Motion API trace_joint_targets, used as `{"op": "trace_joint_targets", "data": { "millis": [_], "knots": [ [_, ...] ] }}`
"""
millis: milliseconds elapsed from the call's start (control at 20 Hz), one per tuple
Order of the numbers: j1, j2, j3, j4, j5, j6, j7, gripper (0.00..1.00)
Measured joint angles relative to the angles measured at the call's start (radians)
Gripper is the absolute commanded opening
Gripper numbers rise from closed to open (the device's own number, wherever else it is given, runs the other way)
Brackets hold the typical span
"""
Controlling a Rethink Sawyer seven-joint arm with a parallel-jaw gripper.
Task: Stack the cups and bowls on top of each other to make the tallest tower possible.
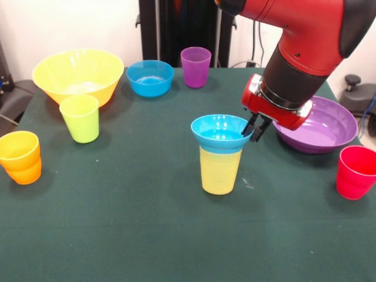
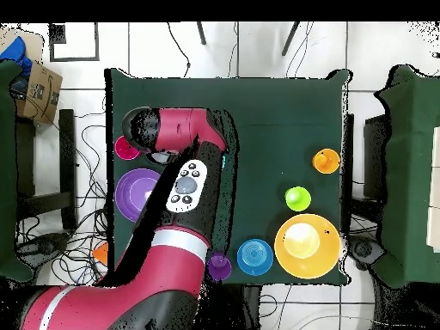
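Observation:
A yellow cup (image 1: 220, 171) stands mid-table with a small blue bowl (image 1: 220, 133) seated level in its mouth, forming a two-piece tower. My gripper (image 1: 255, 130) reaches down at the bowl's right rim, its fingers close together and pinching that rim. In the overhead view the arm (image 2: 176, 193) hides the tower and the gripper. Loose pieces: a second blue bowl (image 1: 150, 77) (image 2: 254, 256), a large yellow bowl (image 1: 77, 73) (image 2: 307, 245), a wide purple bowl (image 1: 320, 129) (image 2: 134, 191), and purple (image 1: 195, 66), lime green (image 1: 80, 117), orange (image 1: 20, 157) and red (image 1: 356, 171) cups.
The dark green table (image 1: 147, 235) carries everything. The purple bowl lies just behind the gripper, with the red cup near the right edge. The orange cup sits at the left edge, and the lime cup stands in front of the yellow bowl.

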Motion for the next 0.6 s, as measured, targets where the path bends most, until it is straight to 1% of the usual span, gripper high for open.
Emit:
{"op": "trace_joint_targets", "data": {
  "millis": [300, 600],
  "knots": [
    [0.0, 0.007, 0.0, 0.0, 0.0, 0.03, 0.0, 0.0],
    [0.0, 0.011, 0.0, 0.0, 0.0, 0.033, 0.0, 0.0]
  ]
}}
